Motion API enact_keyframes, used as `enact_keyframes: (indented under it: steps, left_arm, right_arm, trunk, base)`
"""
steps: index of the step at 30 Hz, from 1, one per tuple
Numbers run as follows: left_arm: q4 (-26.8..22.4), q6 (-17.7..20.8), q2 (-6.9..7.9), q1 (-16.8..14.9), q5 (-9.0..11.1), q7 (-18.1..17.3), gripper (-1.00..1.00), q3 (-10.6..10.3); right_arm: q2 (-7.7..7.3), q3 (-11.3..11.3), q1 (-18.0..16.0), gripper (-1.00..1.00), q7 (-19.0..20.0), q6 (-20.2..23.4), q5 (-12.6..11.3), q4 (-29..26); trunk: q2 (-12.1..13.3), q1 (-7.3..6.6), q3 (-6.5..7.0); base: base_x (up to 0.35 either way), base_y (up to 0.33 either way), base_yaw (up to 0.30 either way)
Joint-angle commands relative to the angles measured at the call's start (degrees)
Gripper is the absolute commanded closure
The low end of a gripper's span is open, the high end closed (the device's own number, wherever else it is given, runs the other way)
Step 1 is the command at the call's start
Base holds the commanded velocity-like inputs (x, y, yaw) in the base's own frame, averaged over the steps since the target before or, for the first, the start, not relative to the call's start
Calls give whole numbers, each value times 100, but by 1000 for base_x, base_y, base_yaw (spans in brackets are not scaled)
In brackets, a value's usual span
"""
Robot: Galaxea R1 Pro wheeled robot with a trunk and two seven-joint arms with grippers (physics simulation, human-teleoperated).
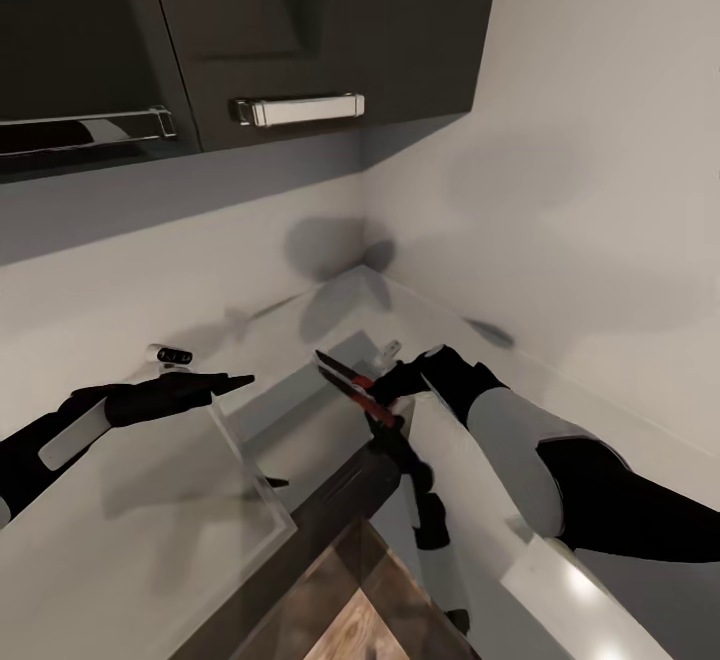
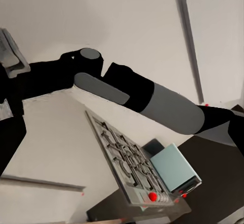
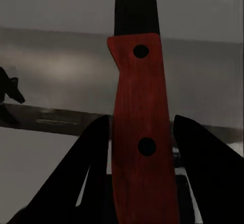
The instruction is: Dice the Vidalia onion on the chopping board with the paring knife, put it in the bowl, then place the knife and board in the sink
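The paring knife (image 1: 360, 392) has a red handle and a dark blade pointing up and to the left. My right gripper (image 1: 388, 402) is shut on its handle and holds it in the air over a grey recess that looks like the sink (image 1: 290, 435). In the right wrist view the red handle (image 3: 142, 132) with two dark rivets stands between the black fingers (image 3: 201, 158). My left gripper (image 1: 235, 380) hovers to the left of the knife and points toward it with nothing in it. Its jaws are seen edge-on. The onion, chopping board and bowl are out of view.
Dark upper cabinets (image 1: 300, 30) with chrome handles hang close above. Grey walls meet in a corner behind the pale glossy worktop (image 1: 130, 530). A small chrome camera (image 1: 170, 353) sits on my left gripper. Wood floor (image 1: 350, 610) lies below. A grid-topped panel (image 2: 127, 163) lies under my right forearm (image 2: 168, 107).
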Motion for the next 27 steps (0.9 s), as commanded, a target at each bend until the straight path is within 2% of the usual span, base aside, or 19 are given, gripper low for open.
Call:
enact_keyframes:
  steps: [1,4,14,16,17,19,24,27]
  left_arm:
    - [0,60,7,-11,51,-8,-100,-35]
    - [0,60,7,-9,51,-8,-100,-35]
    - [0,46,-6,-11,51,-6,-100,-35]
    - [0,39,-9,-10,51,-8,-100,-35]
    - [0,36,-10,-10,49,-9,-100,-35]
    - [0,35,-11,-8,46,-9,-100,-35]
    - [-7,34,-4,-10,37,-10,-100,-35]
    - [-18,34,-3,-9,35,-10,-100,-35]
  right_arm:
    - [0,13,-2,100,42,119,-19,-72]
    - [0,12,-1,100,53,407,-30,-376]
    - [0,-11,-3,100,64,1004,-75,-785]
    - [0,-67,-3,100,70,1255,-231,-986]
    - [0,-113,-3,100,72,1526,-405,-1249]
    - [0,-128,-3,100,72,1748,-488,-1463]
    - [0,-145,-3,100,68,2503,-568,-2004]
    - [0,-145,-2,100,55,2728,-572,-2181]
  trunk:
    - [-11,4,-2]
    - [-11,4,26]
    - [-11,4,120]
    - [-11,4,139]
    - [-11,4,149]
    - [-11,4,168]
    - [-11,4,215]
    - [-11,4,243]
  base:
    - [0,0,0]
    - [0,0,0]
    - [0,0,0]
    - [0,0,0]
    - [0,0,0]
    - [0,0,0]
    - [-116,0,0]
    - [-291,0,0]
